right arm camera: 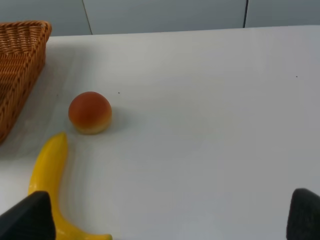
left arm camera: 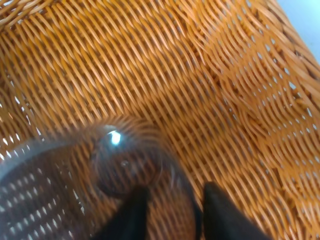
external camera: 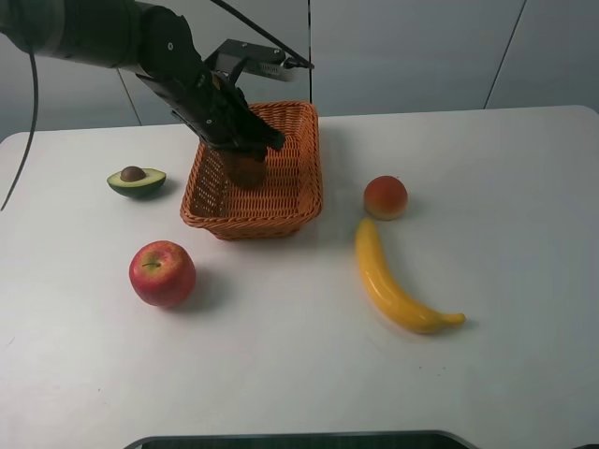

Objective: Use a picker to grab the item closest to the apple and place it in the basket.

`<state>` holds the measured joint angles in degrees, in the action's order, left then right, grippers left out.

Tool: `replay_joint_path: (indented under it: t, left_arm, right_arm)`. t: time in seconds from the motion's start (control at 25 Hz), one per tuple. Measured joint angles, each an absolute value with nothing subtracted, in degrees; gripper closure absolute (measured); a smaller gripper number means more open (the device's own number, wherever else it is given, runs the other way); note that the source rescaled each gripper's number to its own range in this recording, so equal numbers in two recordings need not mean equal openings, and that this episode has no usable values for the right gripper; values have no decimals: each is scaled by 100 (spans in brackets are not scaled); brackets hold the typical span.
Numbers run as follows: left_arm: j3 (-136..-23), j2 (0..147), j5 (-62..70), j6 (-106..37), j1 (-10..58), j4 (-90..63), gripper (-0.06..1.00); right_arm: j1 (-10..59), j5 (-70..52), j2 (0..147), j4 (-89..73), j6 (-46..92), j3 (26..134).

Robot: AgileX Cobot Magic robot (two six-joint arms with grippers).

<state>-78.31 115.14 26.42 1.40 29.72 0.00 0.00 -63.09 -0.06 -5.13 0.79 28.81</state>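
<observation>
A red apple (external camera: 162, 273) sits on the white table at the front left. My left gripper (external camera: 245, 148) reaches down into the orange wicker basket (external camera: 307, 192) and is opening to let go of a see-through brown cup (external camera: 248, 171), which hangs low inside the basket. In the left wrist view the dark fingertips (left arm camera: 134, 212) flank the blurred brown cup (left arm camera: 124, 167) just over the woven basket floor (left arm camera: 210, 90). My right gripper (right arm camera: 165, 217) is open over bare table, with only its two fingertips showing; it is out of the high view.
A halved avocado (external camera: 137, 180) lies left of the basket. A peach (external camera: 385, 196) and a yellow banana (external camera: 393, 281) lie to the basket's right, also the peach (right arm camera: 90, 112) and banana (right arm camera: 47, 175) in the right wrist view. A dark edge borders the table's front.
</observation>
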Motion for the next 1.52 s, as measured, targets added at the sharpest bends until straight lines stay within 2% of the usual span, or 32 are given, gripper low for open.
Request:
replay_joint_path:
  t: [0.08, 0.12, 0.2, 0.52, 1.04, 1.24, 1.52]
  left_arm:
    - [-7831, 11514, 2583, 140, 2972, 0, 10]
    - [-7831, 11514, 2580, 140, 2972, 0, 2]
    - [-7831, 11514, 2558, 140, 2972, 0, -3]
    - [-7831, 11451, 2550, 140, 3034, 0, -5]
    - [-7831, 10227, 3112, 140, 3032, 322, -5]
    - [-7831, 9847, 3852, 201, 2649, 418, -5]
    - [-7776, 9052, 4606, 261, 1777, 448, -5]
  right_arm:
    - [0, -6309, -6, -513, 79, 2881]
    - [0, -6309, -6, -513, 79, 2881]
    - [0, -6309, -6, -513, 79, 2881]
    - [0, -6309, -6, -513, 79, 2881]
    - [0, -6309, -6, -513, 79, 2881]
    - [0, -6309, -6, -513, 79, 2881]
    - [0, -6309, -6, -513, 79, 2881]
